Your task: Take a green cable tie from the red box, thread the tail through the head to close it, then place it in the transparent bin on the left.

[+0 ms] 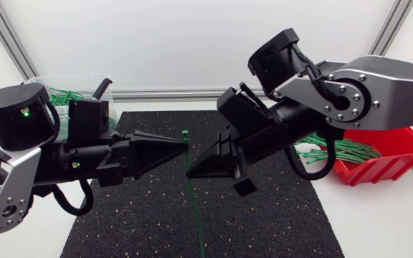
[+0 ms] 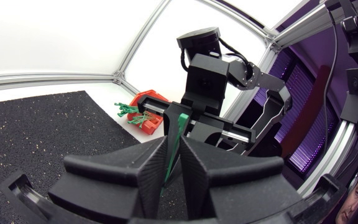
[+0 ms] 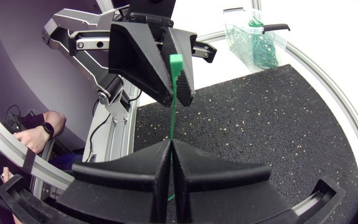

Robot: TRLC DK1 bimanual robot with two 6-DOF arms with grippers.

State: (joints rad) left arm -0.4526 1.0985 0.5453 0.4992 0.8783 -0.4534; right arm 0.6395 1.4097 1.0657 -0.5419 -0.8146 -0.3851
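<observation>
Green cable tie is out of the red box and up in the air, so I judge the threading step to be in hand, with no loop formed yet.

Seen from the head view, the black mat fills the middle of the table. The left arm comes in from 9 o'clock and the right arm from 2 o'clock, and they meet over the mat's centre. The red box sits at 3 o'clock off the mat, with loose green ties in it. The transparent bin stands at 10 o'clock behind the left arm, with ties already inside.

The left gripper has its wedge fingers pressed together on the tie just under the head. The right gripper is pinched on the strap just below that, toward 6 o'clock, nearly tip to tip with the left one. The tail hangs straight toward 6 o'clock, free.

The next move calls for bending the strap round to bring the tail's end up to the head. That likely means one gripper taking a new hold much nearer the tail end while the other keeps the head steady.

The crowding of the two broad wedges at the head is the main obstacle. The box and bin are well apart from the work.
</observation>
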